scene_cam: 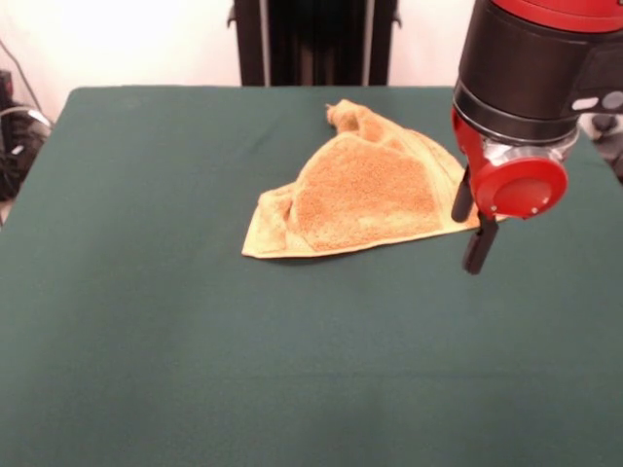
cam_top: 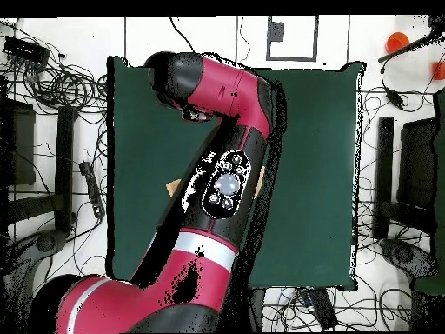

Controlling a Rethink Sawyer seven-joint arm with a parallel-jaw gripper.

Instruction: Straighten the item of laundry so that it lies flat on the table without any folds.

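Observation:
The golden tan-orange towel [scene_cam: 365, 195] lies on the dark green table [scene_cam: 195, 341], right of the middle, folded over itself into a rough triangle with one corner bunched up at the far side. My gripper [scene_cam: 466, 247] hangs near the towel's right corner. Its two dark fingers [scene_cam: 477, 248] stand apart, open. I cannot tell how high they are, where the corner's tip lies relative to them, or whether they touch the cloth. In the overhead view the arm [cam_top: 226, 187] covers the gripper and nearly all of the towel, leaving only small tan slivers [cam_top: 174, 186] at its sides.
The robot's black pedestal [scene_cam: 311, 39] stands behind the table's far edge. Cables and stands [cam_top: 52, 104] lie on the floor around the table [cam_top: 322, 174].

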